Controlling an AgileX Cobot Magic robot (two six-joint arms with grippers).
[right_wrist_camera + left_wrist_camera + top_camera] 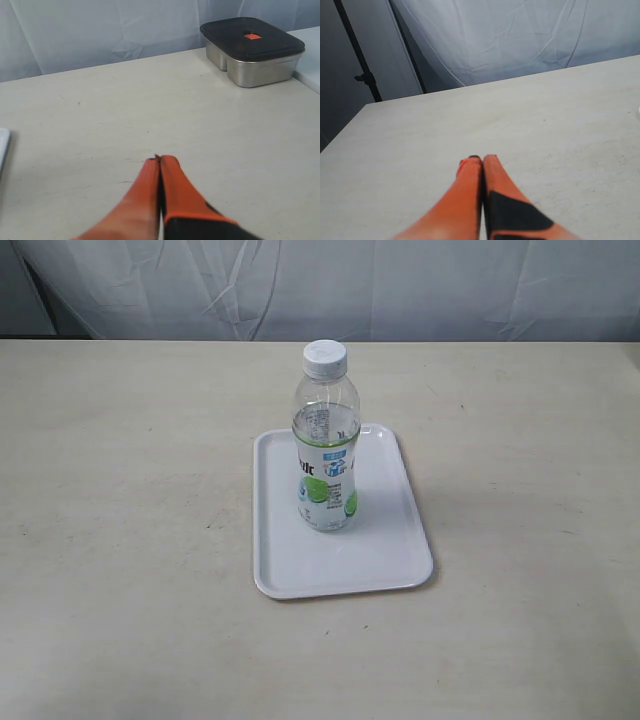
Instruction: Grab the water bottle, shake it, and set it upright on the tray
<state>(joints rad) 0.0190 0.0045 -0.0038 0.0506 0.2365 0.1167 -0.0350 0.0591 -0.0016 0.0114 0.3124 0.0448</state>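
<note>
The water bottle (326, 440), clear with a white cap and a green and blue label, stands upright on the white tray (380, 558) in the middle of the table. Neither arm shows in the exterior view. My left gripper (482, 159) is shut with its orange fingers pressed together over bare table, holding nothing. Likewise my right gripper (159, 160) is shut and empty above the tabletop. A sliver of the tray's rim (2, 145) shows at the edge of the right wrist view. The bottle is out of sight in both wrist views.
A metal lunch box with a dark lid (251, 49) sits on the table in the right wrist view. A white cloth backdrop (330, 285) hangs behind the table. A dark stand pole (359, 55) rises beyond the table edge.
</note>
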